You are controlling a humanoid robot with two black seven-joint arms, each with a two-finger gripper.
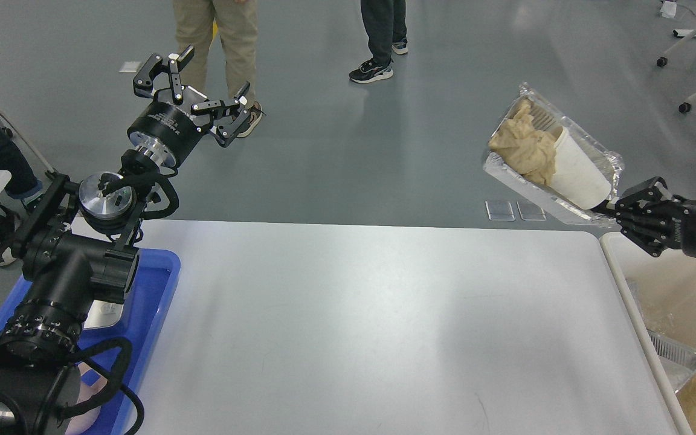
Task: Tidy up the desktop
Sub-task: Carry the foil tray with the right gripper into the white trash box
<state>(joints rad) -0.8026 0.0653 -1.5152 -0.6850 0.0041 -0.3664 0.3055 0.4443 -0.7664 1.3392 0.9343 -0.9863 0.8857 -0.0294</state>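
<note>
I'm holding my right pincer [615,205] clamped on the foil tray [550,194] of crumpled paper [522,148] and cup [577,172], aloft at two o'clock off the white counter [372,326], left pincer [194,81] gaping, next carrying it over the bin [674,302] at four o'clock.

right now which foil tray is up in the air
The foil tray pinched by the right end effector, holding the white cup and brown paper, is aloft. The other foil tray lies in the bin.
</note>
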